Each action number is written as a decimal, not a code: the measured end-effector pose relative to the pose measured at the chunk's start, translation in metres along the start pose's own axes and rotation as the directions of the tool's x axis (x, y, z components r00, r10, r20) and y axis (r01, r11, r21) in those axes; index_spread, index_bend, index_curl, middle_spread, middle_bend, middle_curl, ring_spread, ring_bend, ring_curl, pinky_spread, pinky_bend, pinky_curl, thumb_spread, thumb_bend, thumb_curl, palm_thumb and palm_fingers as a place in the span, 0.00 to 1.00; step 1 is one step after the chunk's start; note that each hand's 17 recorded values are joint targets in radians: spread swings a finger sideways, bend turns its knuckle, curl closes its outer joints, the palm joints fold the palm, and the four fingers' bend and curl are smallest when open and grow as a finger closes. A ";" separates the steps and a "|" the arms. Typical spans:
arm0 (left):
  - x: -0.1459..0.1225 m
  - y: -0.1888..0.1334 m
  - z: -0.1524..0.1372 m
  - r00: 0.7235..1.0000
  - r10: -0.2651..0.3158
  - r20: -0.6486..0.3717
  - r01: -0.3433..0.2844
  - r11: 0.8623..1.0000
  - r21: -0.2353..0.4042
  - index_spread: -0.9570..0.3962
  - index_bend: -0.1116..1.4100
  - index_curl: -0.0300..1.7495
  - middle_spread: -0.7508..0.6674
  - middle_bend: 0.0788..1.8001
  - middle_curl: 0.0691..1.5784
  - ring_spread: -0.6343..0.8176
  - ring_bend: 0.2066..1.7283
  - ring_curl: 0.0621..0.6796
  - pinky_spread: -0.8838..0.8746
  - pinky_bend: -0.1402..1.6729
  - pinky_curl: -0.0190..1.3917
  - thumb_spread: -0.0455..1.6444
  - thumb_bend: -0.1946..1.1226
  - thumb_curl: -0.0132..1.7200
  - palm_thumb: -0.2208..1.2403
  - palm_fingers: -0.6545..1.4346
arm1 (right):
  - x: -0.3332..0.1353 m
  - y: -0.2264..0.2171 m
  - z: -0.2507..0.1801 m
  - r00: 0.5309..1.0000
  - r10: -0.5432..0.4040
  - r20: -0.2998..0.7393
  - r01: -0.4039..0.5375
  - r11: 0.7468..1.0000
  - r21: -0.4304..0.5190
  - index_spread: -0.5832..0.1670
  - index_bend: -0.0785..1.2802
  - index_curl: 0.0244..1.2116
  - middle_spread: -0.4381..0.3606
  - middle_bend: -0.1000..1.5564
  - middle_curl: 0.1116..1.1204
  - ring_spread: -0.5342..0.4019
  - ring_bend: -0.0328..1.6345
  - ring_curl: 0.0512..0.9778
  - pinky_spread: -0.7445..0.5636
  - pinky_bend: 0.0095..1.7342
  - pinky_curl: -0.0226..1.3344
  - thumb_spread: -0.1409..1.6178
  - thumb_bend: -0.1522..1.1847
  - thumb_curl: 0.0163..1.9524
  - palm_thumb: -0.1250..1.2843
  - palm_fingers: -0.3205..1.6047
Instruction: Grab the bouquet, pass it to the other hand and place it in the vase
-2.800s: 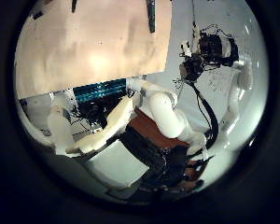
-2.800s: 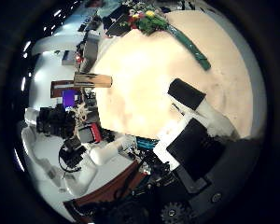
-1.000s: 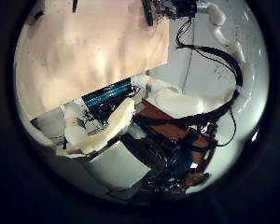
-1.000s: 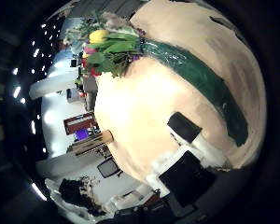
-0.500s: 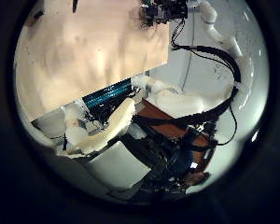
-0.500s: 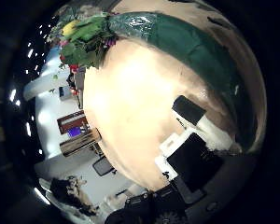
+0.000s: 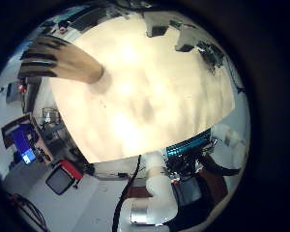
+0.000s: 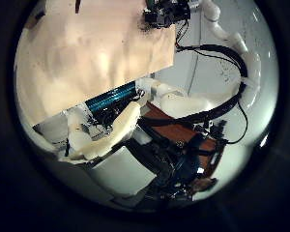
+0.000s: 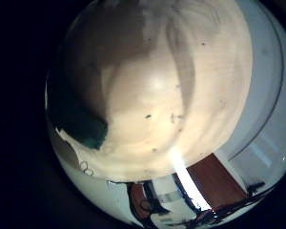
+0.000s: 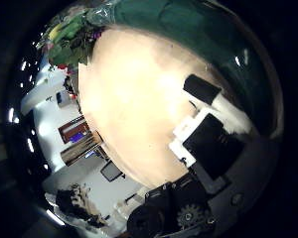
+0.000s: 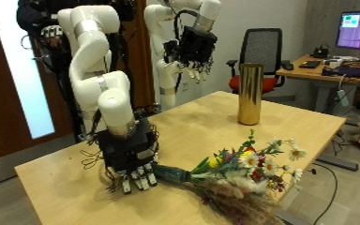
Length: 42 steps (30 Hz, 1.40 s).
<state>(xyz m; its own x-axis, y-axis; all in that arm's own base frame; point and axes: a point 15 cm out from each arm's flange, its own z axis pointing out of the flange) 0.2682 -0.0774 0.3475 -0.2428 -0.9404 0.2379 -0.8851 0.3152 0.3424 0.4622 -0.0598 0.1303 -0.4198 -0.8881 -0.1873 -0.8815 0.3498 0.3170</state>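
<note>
bouquet on table, stem end under right robot hand

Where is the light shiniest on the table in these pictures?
Left little finger side palm view: the table glares almost white close to the vase. Right thumb side palm view: a softer glow in the middle of the table. Outside view: even light, no glare on the table.
</note>
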 end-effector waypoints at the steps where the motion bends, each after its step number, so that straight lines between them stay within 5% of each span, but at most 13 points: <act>1: 0.000 0.000 0.001 1.000 0.000 0.000 0.000 1.000 -0.001 0.86 0.19 0.22 0.76 0.06 0.15 0.66 0.28 0.16 0.71 0.25 0.22 0.60 0.13 0.19 0.45 0.42 | 0.000 0.000 -0.001 1.000 0.000 0.000 0.000 1.000 0.000 0.59 0.21 0.27 0.63 0.38 0.29 0.48 0.51 0.20 0.60 0.23 0.14 0.63 0.10 0.24 0.69 0.51; 3: 0.000 0.000 0.001 1.000 -0.002 0.000 0.002 1.000 -0.002 0.86 0.19 0.22 0.76 0.06 0.15 0.66 0.28 0.16 0.71 0.25 0.22 0.60 0.13 0.19 0.45 0.42 | -0.001 0.000 0.000 1.000 -0.004 -0.004 0.004 1.000 0.001 0.46 0.22 0.29 0.48 0.42 0.32 0.35 0.57 0.23 0.43 0.35 0.15 0.61 0.10 0.25 0.70 0.74; 7: 0.000 0.000 0.001 1.000 0.000 -0.001 0.000 1.000 -0.003 0.85 0.19 0.22 0.76 0.06 0.14 0.66 0.28 0.16 0.71 0.25 0.22 0.60 0.13 0.19 0.45 0.42 | 0.003 0.003 -0.001 0.999 -0.007 -0.034 0.006 1.000 -0.010 0.35 0.29 0.36 0.35 0.48 0.39 0.28 0.61 0.30 0.23 0.48 0.21 0.56 0.09 0.26 0.71 0.82; 8: 0.000 0.001 0.000 1.000 0.000 -0.001 0.000 1.000 -0.002 0.85 0.19 0.22 0.76 0.06 0.14 0.66 0.28 0.16 0.71 0.25 0.22 0.60 0.13 0.19 0.45 0.42 | 0.003 0.004 -0.002 0.999 -0.007 -0.039 0.006 1.000 -0.014 0.31 0.43 0.43 0.31 0.56 0.44 0.29 0.66 0.35 0.18 0.51 0.23 0.55 0.10 0.26 0.72 0.92; 9: 0.001 0.001 -0.001 1.000 0.001 -0.001 -0.001 1.000 0.000 0.85 0.19 0.22 0.76 0.06 0.14 0.66 0.28 0.16 0.71 0.25 0.22 0.60 0.13 0.19 0.45 0.42 | 0.003 0.004 -0.005 0.999 -0.007 -0.040 0.006 1.000 -0.012 0.31 0.46 0.45 0.30 0.58 0.45 0.29 0.68 0.37 0.18 0.52 0.24 0.55 0.10 0.26 0.72 0.91; 15: 0.001 0.002 -0.002 1.000 0.002 -0.002 -0.002 1.000 0.002 0.85 0.19 0.22 0.76 0.06 0.15 0.66 0.28 0.16 0.71 0.25 0.22 0.60 0.13 0.19 0.45 0.42 | 0.010 0.013 -0.034 1.000 0.010 -0.016 -0.011 0.999 -0.052 0.33 0.73 0.63 0.30 0.75 0.58 0.33 0.81 0.50 0.29 0.73 0.38 0.56 0.12 0.28 0.83 0.83; 20: 0.002 0.000 -0.002 1.000 0.003 -0.006 -0.003 1.000 0.003 0.85 0.19 0.22 0.76 0.06 0.15 0.66 0.28 0.16 0.71 0.25 0.22 0.60 0.13 0.19 0.45 0.42 | 0.023 0.020 -0.092 1.000 0.022 0.015 -0.022 1.000 0.012 0.37 0.80 0.71 0.33 0.81 0.63 0.35 0.86 0.56 0.37 0.80 0.45 0.56 0.13 0.32 0.93 0.77; 28: 0.000 -0.004 -0.005 1.000 -0.006 -0.025 0.007 1.000 0.015 0.84 0.19 0.22 0.76 0.06 0.14 0.66 0.28 0.16 0.71 0.25 0.22 0.60 0.13 0.19 0.45 0.42 | -0.006 0.071 -0.170 0.987 -0.127 0.094 0.116 0.986 0.117 0.40 0.82 0.76 0.35 0.83 0.66 0.37 0.88 0.59 0.41 0.80 0.50 0.51 0.12 0.38 0.97 0.75; 34: -0.005 -0.008 -0.014 0.996 -0.030 -0.089 0.035 0.998 0.053 0.84 0.20 0.22 0.75 0.06 0.15 0.65 0.28 0.15 0.70 0.25 0.22 0.60 0.13 0.18 0.44 0.44 | -0.045 0.129 -0.232 0.921 -0.307 0.241 0.253 0.939 0.232 0.40 0.81 0.78 0.36 0.83 0.66 0.37 0.89 0.59 0.41 0.79 0.51 0.47 0.12 0.41 0.97 0.75; 42: 0.003 -0.015 -0.031 0.973 -0.008 -0.230 0.035 0.993 0.115 0.81 0.20 0.23 0.70 0.07 0.16 0.61 0.28 0.14 0.67 0.23 0.21 0.61 0.13 0.18 0.43 0.47 | -0.081 0.178 -0.297 0.783 -0.483 0.392 0.316 0.852 0.418 0.40 0.81 0.79 0.37 0.84 0.67 0.38 0.89 0.59 0.41 0.76 0.54 0.37 0.11 0.45 0.97 0.75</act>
<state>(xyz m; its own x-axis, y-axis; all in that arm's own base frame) 0.2931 -0.0812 0.3713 -0.1381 -0.8885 0.4375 -0.9328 0.2652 0.2441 0.4033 -0.0139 0.4787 0.0124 -0.7472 -0.6645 -0.9737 0.1421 -0.1779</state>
